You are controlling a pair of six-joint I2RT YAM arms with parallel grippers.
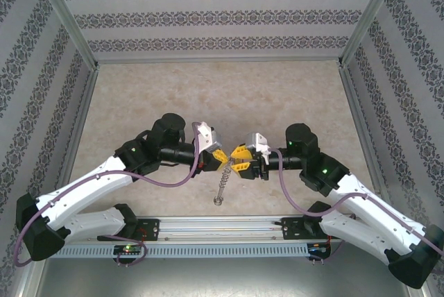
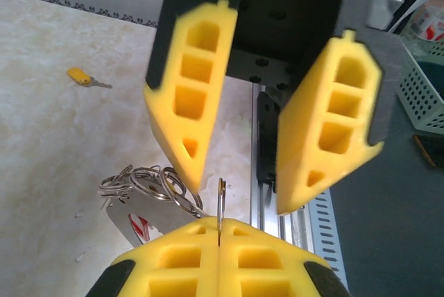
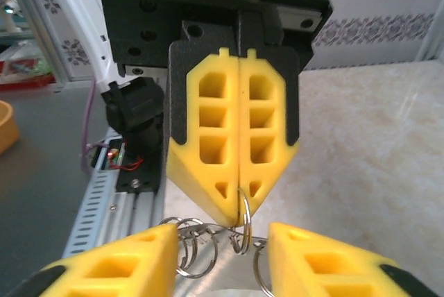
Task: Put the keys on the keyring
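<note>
Top external: left end effector (image 1: 225, 159) and right end effector (image 1: 236, 162) meet tip to tip above the near middle of the bench (image 1: 277, 96). The keyring (image 1: 220, 187), a string of linked rings, hangs from between them toward the bench. Left wrist: left end effector (image 2: 218, 233) closed flat on a thin loop of the keyring (image 2: 220, 203), the other rings bunched to its left. Right end effector (image 2: 243, 196) opposite, jaws apart, one finger either side of that loop. A flat metal piece (image 2: 133, 222) with a red mark hangs among the rings; whether it is a key cannot be told. One yellow-headed key (image 2: 87, 78) lies loose on the bench, well apart from the rings. Right wrist: right end effector (image 3: 222, 236) spread moderately wide, holding nothing. Left end effector (image 3: 240, 215) pinches the loop at its tips, keyring (image 3: 196, 243) bunched below. Status, as judged: ring secured, loose key not yet threaded, main work left.
</note>
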